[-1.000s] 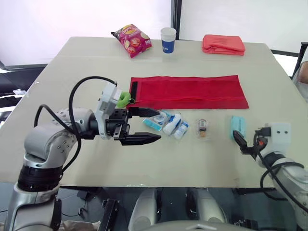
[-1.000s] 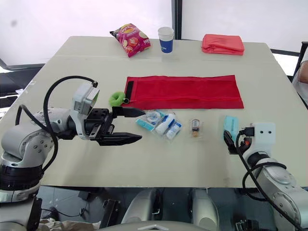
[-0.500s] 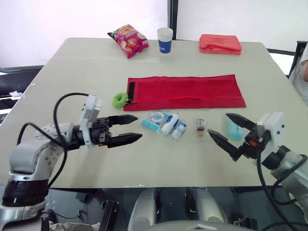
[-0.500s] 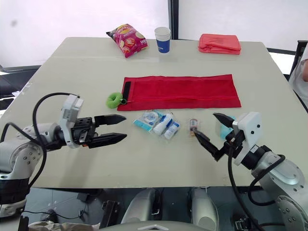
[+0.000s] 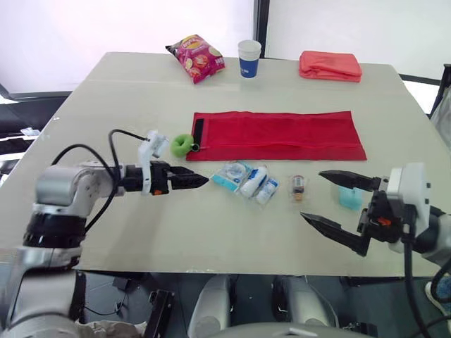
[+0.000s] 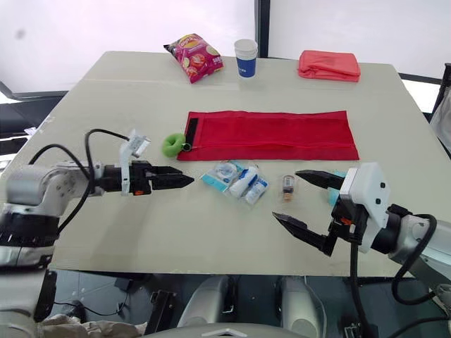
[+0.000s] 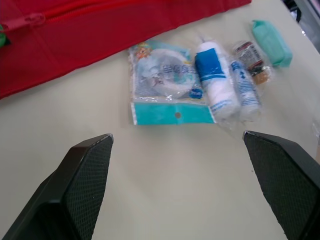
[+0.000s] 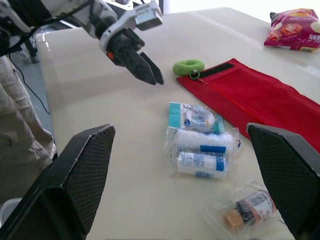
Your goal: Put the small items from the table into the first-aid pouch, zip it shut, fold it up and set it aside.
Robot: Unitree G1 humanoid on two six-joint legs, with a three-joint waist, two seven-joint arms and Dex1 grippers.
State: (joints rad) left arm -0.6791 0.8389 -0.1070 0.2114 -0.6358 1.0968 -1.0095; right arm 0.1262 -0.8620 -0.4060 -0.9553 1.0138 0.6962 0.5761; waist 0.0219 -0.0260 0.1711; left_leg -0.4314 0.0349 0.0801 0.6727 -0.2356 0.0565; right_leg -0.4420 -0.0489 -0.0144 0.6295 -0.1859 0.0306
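Note:
The red mesh first-aid pouch lies flat and unfolded mid-table, with a green ring pull at its left end. In front of it lie a teal-edged packet, two bandage rolls, a bagged vial and a teal pack. My left gripper hovers open just left of the packet, holding nothing. On the near right, my right gripper is wide open and empty, pointing left toward the vial.
Along the table's far edge are a chip bag, a paper cup and a folded red cloth. The table's front edge runs just below both grippers.
My right gripper has risen from beside the teal pack and swung left, its fingers spread toward the vial. My left gripper has drawn back to the left, away from the packets.

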